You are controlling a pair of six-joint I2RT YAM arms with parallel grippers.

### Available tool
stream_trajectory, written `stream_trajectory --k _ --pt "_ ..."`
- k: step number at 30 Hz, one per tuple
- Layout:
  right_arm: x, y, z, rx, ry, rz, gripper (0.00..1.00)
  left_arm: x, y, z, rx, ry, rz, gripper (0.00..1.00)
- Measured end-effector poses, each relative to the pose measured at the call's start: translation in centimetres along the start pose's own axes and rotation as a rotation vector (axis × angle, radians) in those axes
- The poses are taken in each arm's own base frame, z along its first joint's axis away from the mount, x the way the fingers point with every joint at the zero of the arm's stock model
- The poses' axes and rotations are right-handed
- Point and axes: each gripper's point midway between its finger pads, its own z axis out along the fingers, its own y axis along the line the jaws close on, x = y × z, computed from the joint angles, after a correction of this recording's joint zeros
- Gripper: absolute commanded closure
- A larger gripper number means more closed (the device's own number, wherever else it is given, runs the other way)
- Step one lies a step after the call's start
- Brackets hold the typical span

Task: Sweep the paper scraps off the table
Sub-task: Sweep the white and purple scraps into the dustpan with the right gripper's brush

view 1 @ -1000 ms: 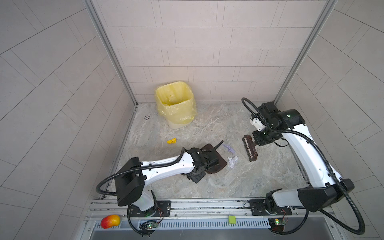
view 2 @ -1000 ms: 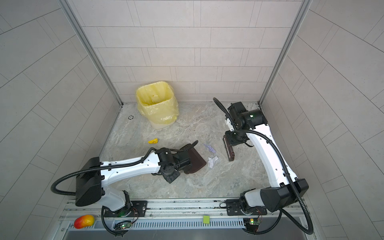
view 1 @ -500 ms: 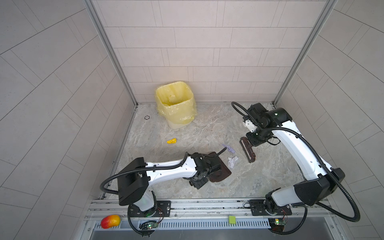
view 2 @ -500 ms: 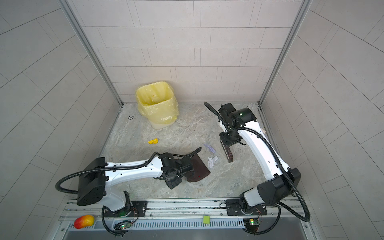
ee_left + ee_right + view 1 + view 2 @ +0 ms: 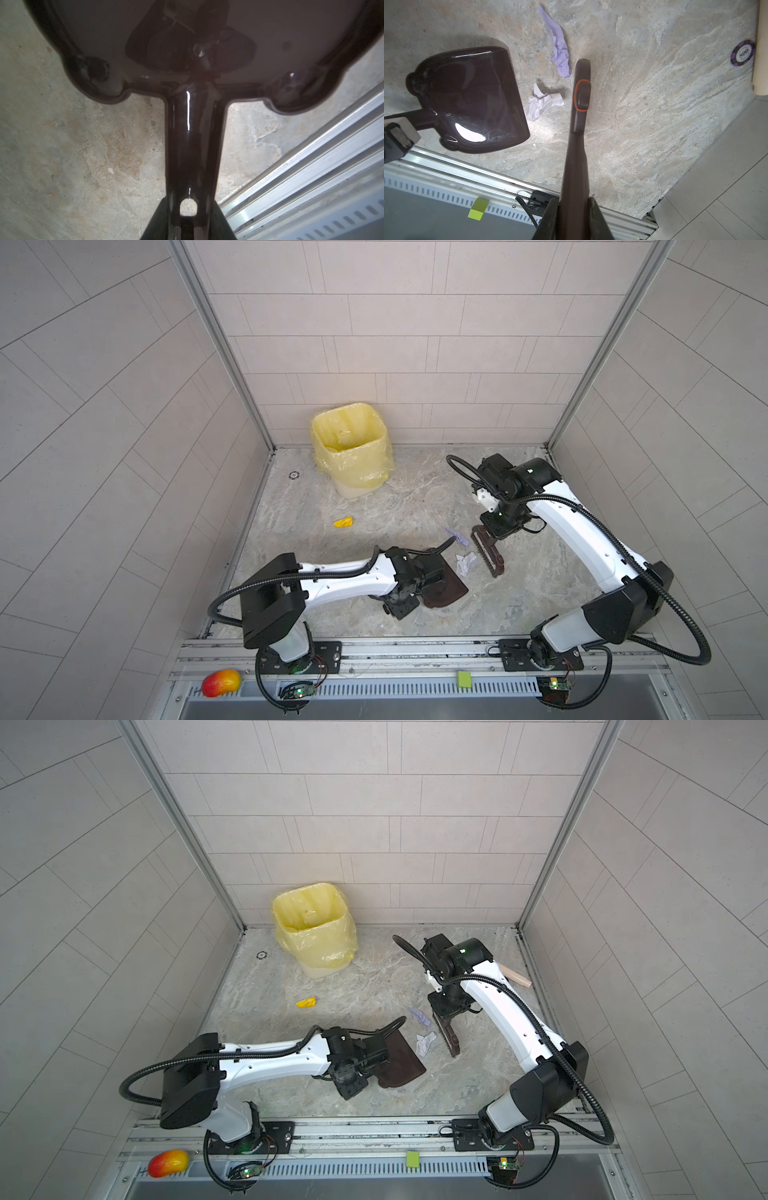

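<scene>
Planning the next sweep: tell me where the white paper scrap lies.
In both top views the white scrap lies right of centre, between the dustpan and the brush.

Shows only one readable mark: the number "500" on the pale centre of a purple round chip [image 5: 742,54] lying on the table [image 5: 654,87], smaller print above it too blurred.

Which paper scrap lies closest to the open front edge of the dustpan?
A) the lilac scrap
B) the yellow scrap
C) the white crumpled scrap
C: in the right wrist view the white crumpled scrap sits just off the open edge of the dustpan, between it and the brush. The lilac scrap lies further off, and in a top view the yellow scrap is well apart.
</scene>
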Motion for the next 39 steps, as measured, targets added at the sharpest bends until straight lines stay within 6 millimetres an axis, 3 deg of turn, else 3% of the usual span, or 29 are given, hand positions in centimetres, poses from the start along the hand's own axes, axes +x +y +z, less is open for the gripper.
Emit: stream_trajectory --k 14,25,31,34,39 --pt "1.3 2.3 0.4 -0.018 0.044 -0.047 1.00 -0.5 -0.2 0.6 0.005 -0.011 0.003 1.00" --pt "2.6 7.4 -0.5 -0.109 0.053 -0.160 1.00 -0.4 -0.1 1.0 0.005 -0.012 0.002 1.00" --pt "2.9 10.1 -2.4 -0.196 0.027 -0.214 1.00 -0.4 0.0 1.1 0.005 -0.014 -0.006 1.00" --pt "2.7 9.3 -3.1 -0.163 0.009 -0.210 1.00 -0.4 0.1 1.1 0.005 -0.014 -0.013 1.00" --pt "0.4 5.2 -4.0 -0.050 -0.052 -0.132 1.00 -0.4 0.2 1.3 0.005 -0.014 -0.022 1.00"
